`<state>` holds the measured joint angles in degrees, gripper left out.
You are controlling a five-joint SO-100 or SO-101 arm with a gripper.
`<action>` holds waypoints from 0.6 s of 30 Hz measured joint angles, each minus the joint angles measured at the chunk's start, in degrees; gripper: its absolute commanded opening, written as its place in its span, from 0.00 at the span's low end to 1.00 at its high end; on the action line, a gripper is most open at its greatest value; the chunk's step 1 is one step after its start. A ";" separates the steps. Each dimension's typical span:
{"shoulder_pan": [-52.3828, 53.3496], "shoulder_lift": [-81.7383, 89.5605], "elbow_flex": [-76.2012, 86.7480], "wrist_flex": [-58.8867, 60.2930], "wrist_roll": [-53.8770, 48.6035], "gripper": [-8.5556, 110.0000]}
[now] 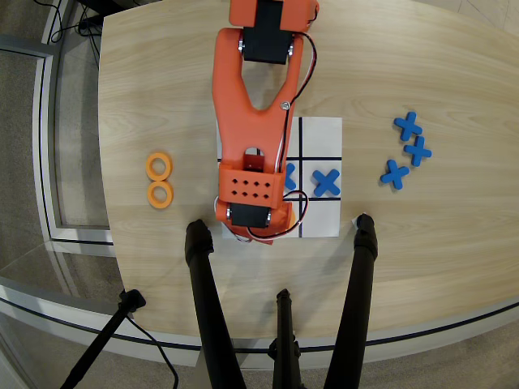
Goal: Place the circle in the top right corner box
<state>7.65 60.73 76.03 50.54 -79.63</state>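
An orange plastic robot arm point(253, 154) stretches over the white paper grid sheet point(320, 130), hiding its gripper; whether the jaws hold a ring cannot be told. Two flat orange plastic rings point(159, 166) wait in reserve on the wooden table point(422, 243), well left of the grid.

You see two orange rings point(160, 165) point(160, 194) on the counter point(162, 89), five blue crosses, three point(408, 125) point(418, 150) point(395, 173) off the grid point(320, 134), two point(326, 182) point(289, 173) on it

Light wooden table point(162, 81) with curved edge; grey carpeted floor point(24, 162); black tripod legs point(207, 308) below.
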 measured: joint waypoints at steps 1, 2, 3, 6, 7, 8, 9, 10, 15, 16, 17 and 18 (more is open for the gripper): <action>0.00 -0.26 -0.09 0.00 0.00 0.07; 0.00 -0.44 -0.09 0.00 0.00 0.07; 0.09 -0.62 -0.18 0.00 0.00 0.07; 0.09 -1.23 -0.53 0.00 0.62 0.07; 0.09 -1.58 -0.88 0.00 0.70 0.07; 0.09 -1.85 -1.23 0.00 0.70 0.07; 0.09 -2.11 -1.67 0.00 0.70 0.07; 0.09 -2.29 -2.02 0.00 0.70 0.07; 0.09 -3.25 -3.96 0.97 1.49 0.07; 0.09 -3.25 -4.22 1.32 1.58 0.07; 0.09 -3.25 -4.31 1.49 1.67 0.07; 0.09 -3.25 -4.66 1.58 1.76 0.07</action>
<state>7.73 57.48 71.37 52.12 -77.87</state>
